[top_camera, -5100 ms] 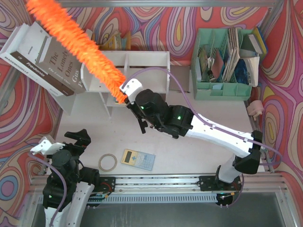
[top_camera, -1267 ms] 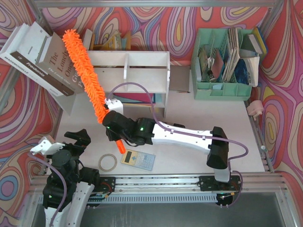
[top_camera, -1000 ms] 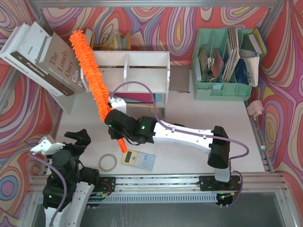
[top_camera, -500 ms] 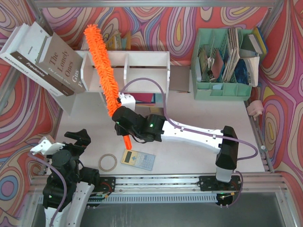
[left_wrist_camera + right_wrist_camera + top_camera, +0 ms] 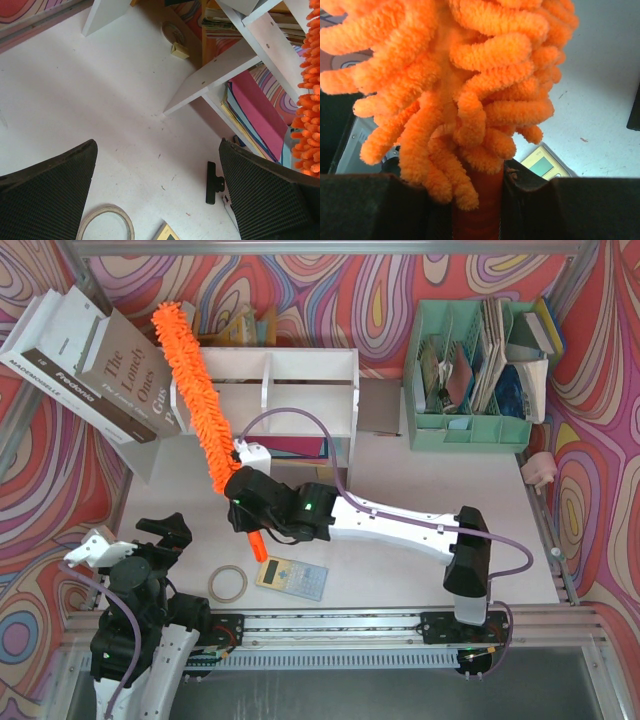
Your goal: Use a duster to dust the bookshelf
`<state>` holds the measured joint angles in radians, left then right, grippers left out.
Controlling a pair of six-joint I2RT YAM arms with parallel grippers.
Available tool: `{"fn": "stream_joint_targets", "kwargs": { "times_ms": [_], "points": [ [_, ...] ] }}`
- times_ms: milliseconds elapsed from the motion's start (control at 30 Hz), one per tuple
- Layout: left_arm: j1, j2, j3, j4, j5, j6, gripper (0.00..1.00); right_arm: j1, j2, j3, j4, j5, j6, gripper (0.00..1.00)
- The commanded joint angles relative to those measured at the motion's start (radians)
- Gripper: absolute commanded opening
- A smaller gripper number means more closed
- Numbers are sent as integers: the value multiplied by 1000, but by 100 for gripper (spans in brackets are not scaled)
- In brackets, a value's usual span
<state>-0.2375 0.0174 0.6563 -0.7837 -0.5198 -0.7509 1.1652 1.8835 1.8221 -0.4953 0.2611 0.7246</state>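
Note:
The white bookshelf (image 5: 300,368) stands at the back centre; its boards also show in the left wrist view (image 5: 220,67). My right gripper (image 5: 252,512) is shut on the orange handle of the fluffy orange duster (image 5: 192,385), which slants up and left across the shelf's left end, its tip by the leaning books. In the right wrist view the duster (image 5: 460,85) fills the frame and its handle sits between the fingers (image 5: 380,205). My left gripper (image 5: 155,200) is open and empty, low at the near left (image 5: 150,540).
Large books (image 5: 90,370) lean at the shelf's left. A mint-green organizer (image 5: 480,360) stands back right. A tape ring (image 5: 227,583), a yellow calculator (image 5: 290,576) and a black clip (image 5: 212,182) lie on the near table.
The duster swept from the left books rightward over the shelf's left compartments, then swung back left in the last half second. The left arm has not moved.

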Motion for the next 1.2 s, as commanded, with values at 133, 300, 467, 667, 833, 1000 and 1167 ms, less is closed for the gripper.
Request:
{"fn": "stream_joint_targets", "kwargs": {
  "times_ms": [133,300,467,667,833,1000,1167],
  "points": [
    [4,-13,-8,5,4,11,99,-1,-104,-93,12,151,82,0],
    [4,-12,-9,6,4,12,98,-1,-189,-167,-12,237,151,0],
    [4,-13,-10,6,6,12,99,-1,-240,-214,-32,277,212,0],
    [4,-13,-9,5,4,12,98,-1,-227,-196,9,246,174,0],
    [4,-13,-9,7,4,12,98,0,-155,-122,45,135,113,0],
    [4,-13,-11,8,4,13,99,10,-80,-46,50,66,69,0],
    [4,-13,-12,11,4,12,99,11,-42,-8,48,12,53,0]
  ]
}}
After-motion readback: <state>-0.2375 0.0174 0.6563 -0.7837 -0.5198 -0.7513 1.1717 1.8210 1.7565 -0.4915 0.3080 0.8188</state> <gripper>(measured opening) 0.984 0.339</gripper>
